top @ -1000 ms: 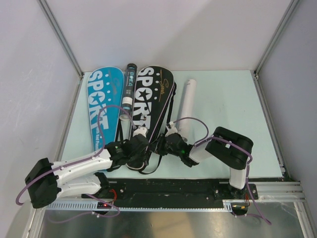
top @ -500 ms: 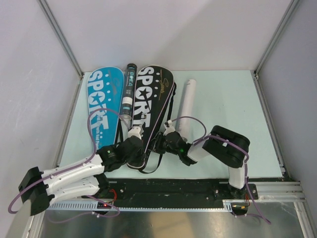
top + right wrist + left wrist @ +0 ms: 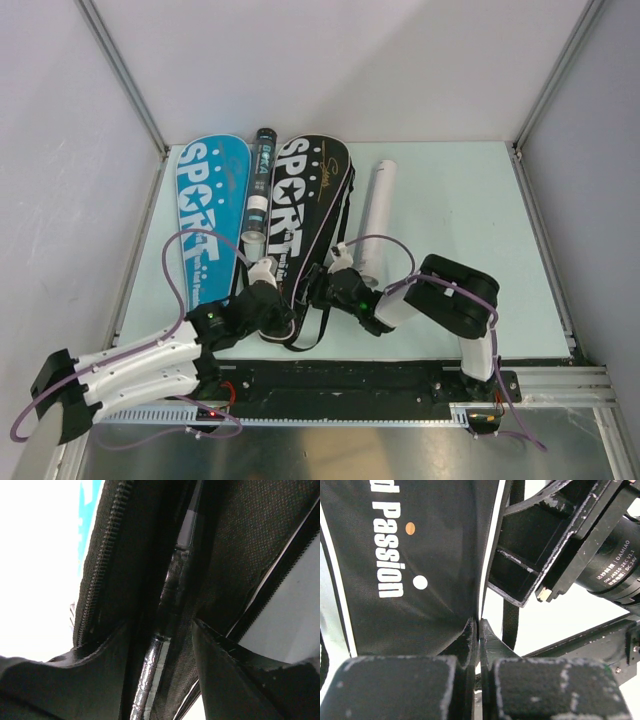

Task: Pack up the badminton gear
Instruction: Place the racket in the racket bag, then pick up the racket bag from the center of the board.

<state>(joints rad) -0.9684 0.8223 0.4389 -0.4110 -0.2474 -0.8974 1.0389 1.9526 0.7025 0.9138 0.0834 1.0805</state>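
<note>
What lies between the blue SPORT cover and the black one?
The black teal-printed tube, lying lengthwise between the blue cover and black cover; the top view shows it.

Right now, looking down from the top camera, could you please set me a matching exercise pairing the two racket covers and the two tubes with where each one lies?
Things:
1. blue cover
2. black cover
3. white tube
4. black tube

Places:
A. between the two covers
B. farthest right of the four
C. farthest left of the four
D. between the two tubes

Pairs: 1-C, 2-D, 3-B, 4-A
</note>
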